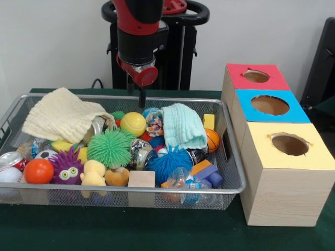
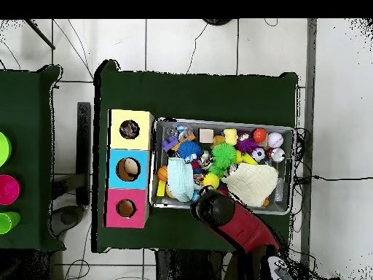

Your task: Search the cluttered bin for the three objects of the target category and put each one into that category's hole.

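Observation:
The wire-mesh bin (image 1: 234,172) lies on the green table, full of clutter; it also shows in the overhead view (image 2: 285,133). A crinkly dotted wrapper (image 1: 154,122) lies near the back, between a yellow ball and a teal cloth. A clear printed wrapper (image 1: 183,181) lies at the front right. A third shiny crumpled piece (image 1: 140,151) sits mid-bin; I cannot tell if it is a wrapper or a can. My gripper (image 1: 142,100) hangs over the bin's back rim, just above the dotted wrapper, holding nothing I can see. In the overhead view the arm (image 2: 213,208) does not hide it.
Three boxes with holes stand beside the bin: red (image 1: 256,76), blue (image 1: 270,105), yellow (image 1: 290,144). In the bin: cream cloth (image 1: 63,116), teal cloth (image 1: 183,125), green spiky ball (image 1: 110,148), blue spiky ball (image 1: 168,163), orange ball (image 1: 38,170), drink can (image 1: 10,159).

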